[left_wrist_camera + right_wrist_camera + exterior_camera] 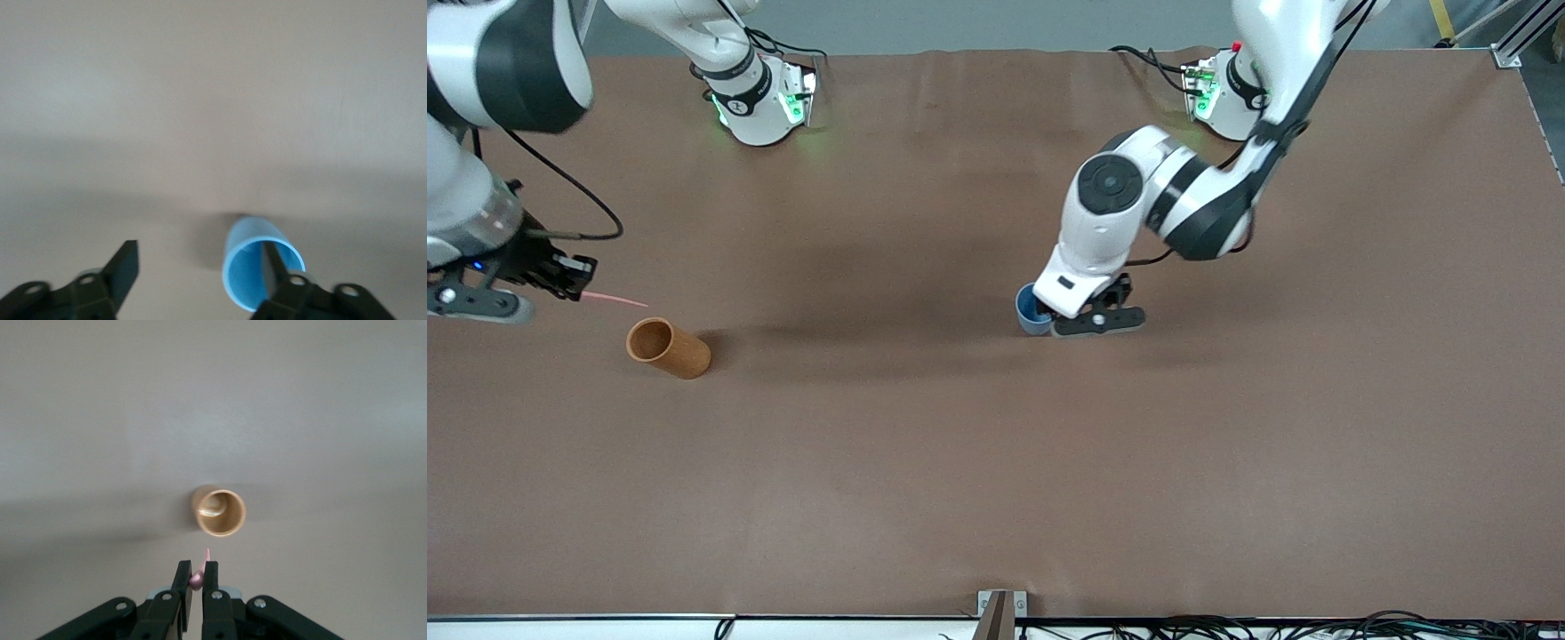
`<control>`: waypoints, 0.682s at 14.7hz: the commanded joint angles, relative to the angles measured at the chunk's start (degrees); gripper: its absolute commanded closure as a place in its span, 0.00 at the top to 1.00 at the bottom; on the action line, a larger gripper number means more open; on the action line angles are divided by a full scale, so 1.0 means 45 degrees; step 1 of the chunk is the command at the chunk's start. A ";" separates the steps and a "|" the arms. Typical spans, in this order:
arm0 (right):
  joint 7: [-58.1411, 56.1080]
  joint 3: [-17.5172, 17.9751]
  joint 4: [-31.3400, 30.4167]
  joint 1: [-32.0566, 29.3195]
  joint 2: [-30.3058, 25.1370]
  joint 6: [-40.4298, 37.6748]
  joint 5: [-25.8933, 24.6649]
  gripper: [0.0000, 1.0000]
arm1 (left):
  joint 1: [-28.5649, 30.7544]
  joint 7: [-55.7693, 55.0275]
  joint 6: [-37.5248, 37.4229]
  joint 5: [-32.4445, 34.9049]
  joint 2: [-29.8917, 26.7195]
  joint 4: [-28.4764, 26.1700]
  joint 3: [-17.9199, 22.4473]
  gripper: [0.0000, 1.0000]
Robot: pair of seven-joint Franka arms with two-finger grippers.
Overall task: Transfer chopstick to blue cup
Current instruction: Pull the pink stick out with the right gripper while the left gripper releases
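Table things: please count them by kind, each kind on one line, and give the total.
Cups: 2, the blue cup under the left gripper and the orange-brown cup
Chopsticks: 1, the pink chopstick held in the right gripper
Total: 3

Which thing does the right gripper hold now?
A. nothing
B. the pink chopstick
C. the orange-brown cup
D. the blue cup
B: the right gripper is shut on the pink chopstick, which sticks out from its fingers above the table near the orange-brown cup.
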 commanded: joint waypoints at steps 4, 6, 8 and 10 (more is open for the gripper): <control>-0.0707 0.0270 -0.0050 -0.0384 -0.0686 0.0155 0.2508 0.06 | 0.2619 0.4221 -0.2097 -0.1000 -0.2320 0.0673 0.0024 1.00; -0.0242 0.0291 -0.0050 0.0317 -0.0666 0.0778 0.3097 0.05 | 0.2685 0.6212 -0.3541 -0.1098 -0.2478 0.1724 0.0256 1.00; 0.1414 0.0329 -0.0030 0.1233 -0.0627 0.1131 0.3137 0.04 | 0.1594 0.7835 -0.4734 -0.1485 -0.2692 0.2294 0.2436 1.00; 0.3133 0.0310 -0.0011 0.2619 -0.0588 0.1851 0.3118 0.04 | 0.1568 0.9923 -0.5031 -0.2364 -0.3336 0.2139 0.3342 1.00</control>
